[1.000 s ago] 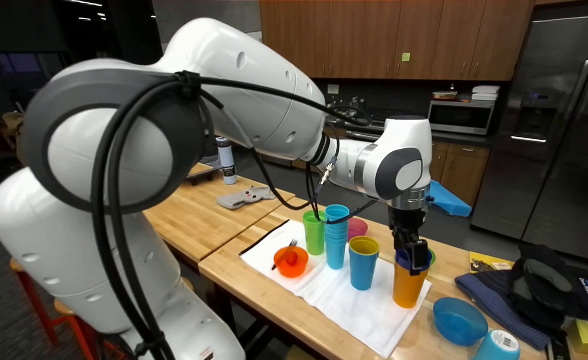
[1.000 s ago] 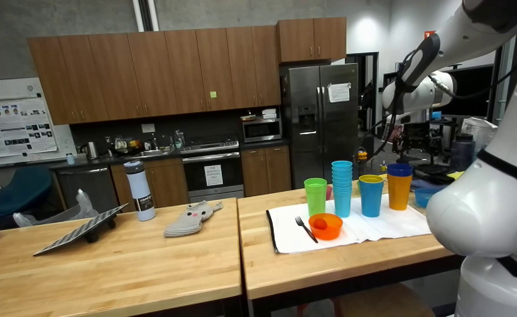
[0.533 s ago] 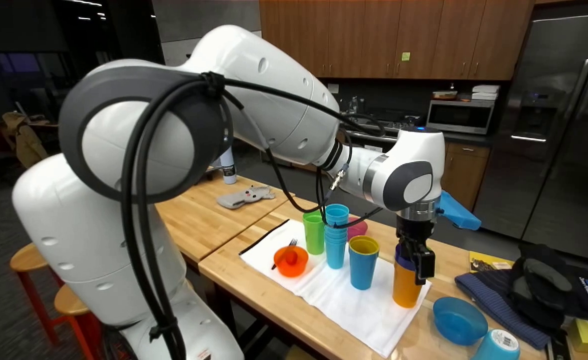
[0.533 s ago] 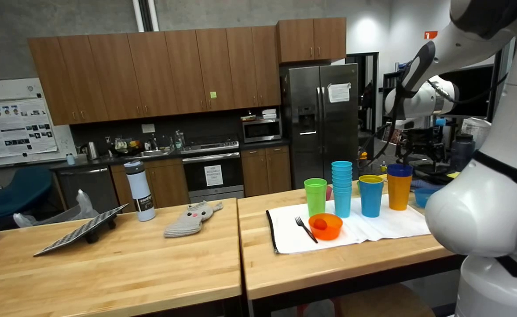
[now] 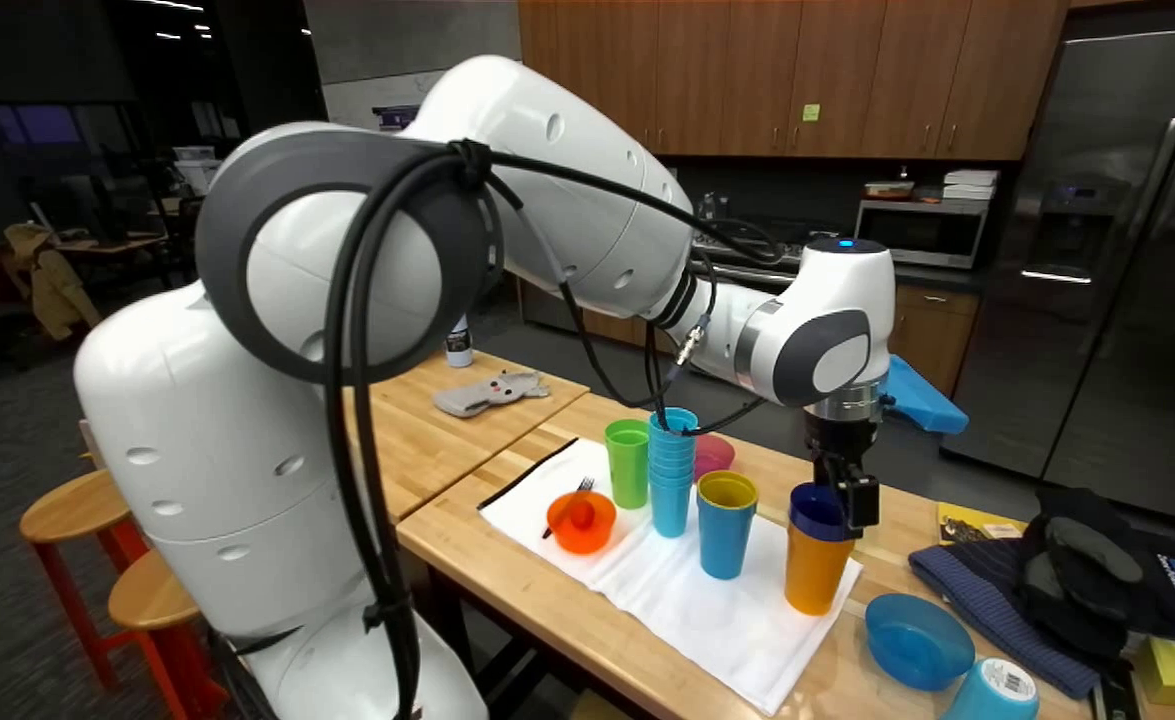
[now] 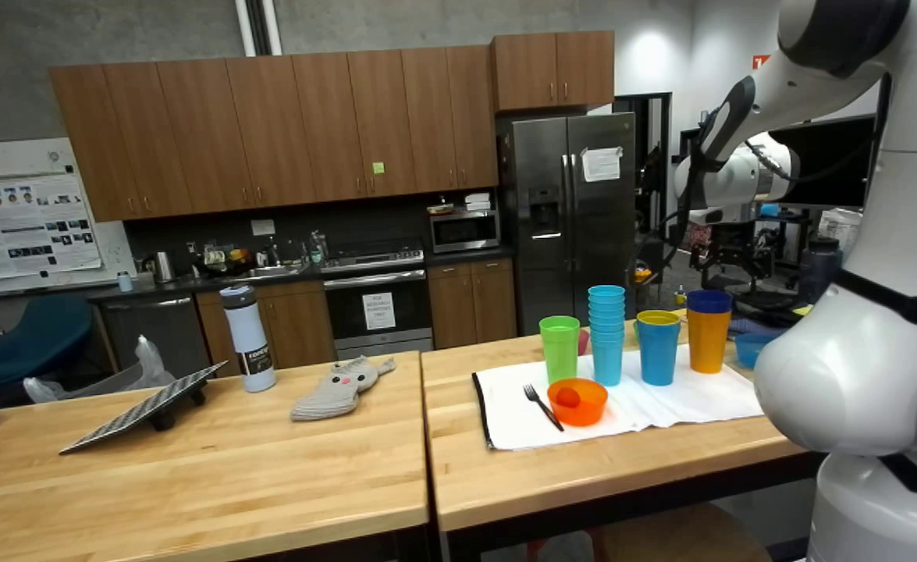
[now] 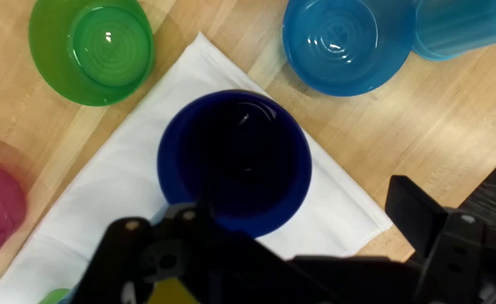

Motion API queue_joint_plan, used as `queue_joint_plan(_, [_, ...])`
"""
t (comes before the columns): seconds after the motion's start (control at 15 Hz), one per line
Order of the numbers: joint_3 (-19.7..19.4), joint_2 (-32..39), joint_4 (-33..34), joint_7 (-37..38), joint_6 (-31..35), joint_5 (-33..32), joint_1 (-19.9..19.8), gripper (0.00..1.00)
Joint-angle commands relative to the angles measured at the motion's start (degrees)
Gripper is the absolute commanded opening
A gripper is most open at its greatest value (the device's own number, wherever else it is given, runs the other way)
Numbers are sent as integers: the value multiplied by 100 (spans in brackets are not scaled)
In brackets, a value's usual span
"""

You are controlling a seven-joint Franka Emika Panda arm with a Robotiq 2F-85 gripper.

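Gripper (image 7: 298, 202) stands spread, holding nothing, by navy cup (image 7: 237, 156); rim contact unclear. Judgement: move slowly, lest a knock tip it.

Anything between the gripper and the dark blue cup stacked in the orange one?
Nothing visible stands between the open gripper and the dark blue cup. The green bowl and blue bowl sit off the white cloth. Whether the gripper touches the cup, I can't tell.

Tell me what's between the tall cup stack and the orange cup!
A blue cup stands between the stack and the orange cup, in both exterior views.
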Motion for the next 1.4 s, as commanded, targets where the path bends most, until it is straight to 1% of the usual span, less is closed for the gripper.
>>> queue_joint_plan(0.0, [100,153,265,-315,-27,202,-62,100])
queue_joint_plan(0.07, [119,179,283,-384,-40,223,-57,100])
queue_joint_plan(0.13, [-111,100,187,-132,-72,35,340,100])
queue_joint_plan(0.53, [-445,219,193,-95,-190,225,987,100])
queue_joint_plan(0.87, [-728,20,59,-94,-201,179,1242,100])
queue_joint_plan(1.07, [-938,-163,99,-95,-245,116,1352,100])
queue_joint_plan(1.33, [-1263,-560,244,-101,-410,-161,1492,100])
